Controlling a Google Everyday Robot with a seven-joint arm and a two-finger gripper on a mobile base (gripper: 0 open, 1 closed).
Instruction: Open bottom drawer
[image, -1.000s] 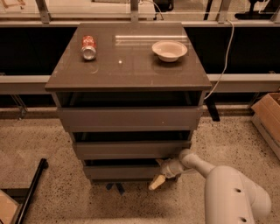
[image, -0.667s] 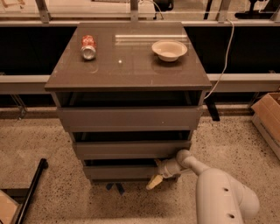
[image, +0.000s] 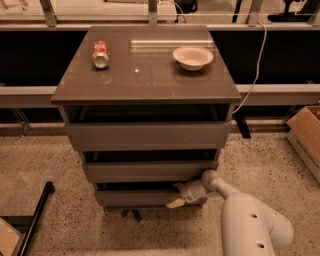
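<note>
While the bottom drawer (image: 135, 198) faces the camera, long axis horizontal, the pincer (image: 178, 196) sits at its right end; grip undeterminable.

On the cabinet (image: 145, 82) a can (image: 100, 53) lies back-left and a bowl (image: 193, 57) sits back-right, while the gripper (image: 177, 196) is at the right end of the bottom drawer (image: 132, 198), under the middle drawer (image: 150, 171), its arm (image: 250, 222) coming from the front right, and a box (image: 306, 134) stands well apart to the right.
</note>
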